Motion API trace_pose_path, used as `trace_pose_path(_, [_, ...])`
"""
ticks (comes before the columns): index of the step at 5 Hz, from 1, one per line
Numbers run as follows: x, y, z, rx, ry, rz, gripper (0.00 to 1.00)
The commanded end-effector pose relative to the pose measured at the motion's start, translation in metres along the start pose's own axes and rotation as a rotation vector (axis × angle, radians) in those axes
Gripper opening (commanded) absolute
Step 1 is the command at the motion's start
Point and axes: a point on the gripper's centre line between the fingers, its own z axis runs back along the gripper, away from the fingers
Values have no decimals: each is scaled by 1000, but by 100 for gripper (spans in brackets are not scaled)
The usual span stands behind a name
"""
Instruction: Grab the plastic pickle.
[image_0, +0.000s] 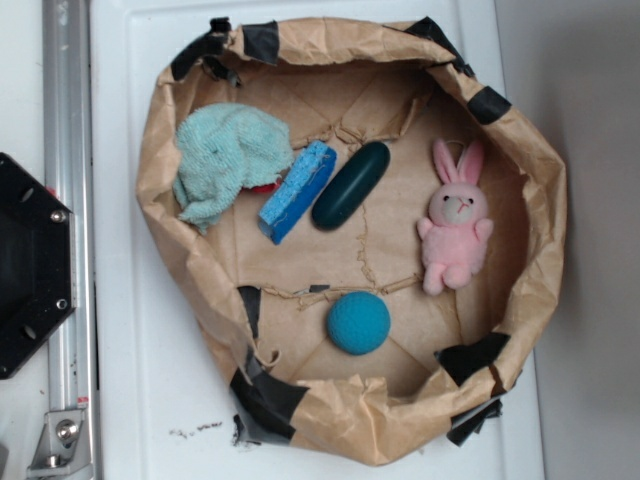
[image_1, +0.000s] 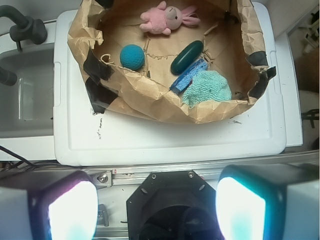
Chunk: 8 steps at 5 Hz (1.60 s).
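Note:
The plastic pickle, a glossy dark teal-green capsule, lies slanted on the floor of a brown paper basin, right next to a blue sponge. My gripper shows only in the wrist view. It is open, its two pale fingers spread wide at the bottom corners with nothing between them. It hangs over the black robot base, well short of the basin and the pickle. The exterior view does not show the gripper.
Inside the basin also lie a light green cloth, a round teal-blue ball and a pink plush bunny. The basin rests on a white lid. A metal rail runs beside the black base.

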Motion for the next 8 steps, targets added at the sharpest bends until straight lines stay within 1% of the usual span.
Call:
trace_pose_path(1, [2, 0, 2, -1, -8, 1, 100])
trace_pose_path(2, [2, 0, 2, -1, -8, 1, 100])
trace_pose_path(3, [35, 36, -32, -105, -61, 215, 100])
trace_pose_path(4, [64, 67, -74, -220, -113, 388, 100])
trace_pose_path(5, [81, 72, -113, -295, -112, 467, 100])
trace_pose_path(6, [87, 65, -141, -273, -63, 528, 100])
trace_pose_path(7, [98, 66, -158, -237, -31, 561, 100])
trace_pose_path(8, [115, 75, -174, -217, 12, 562, 100])
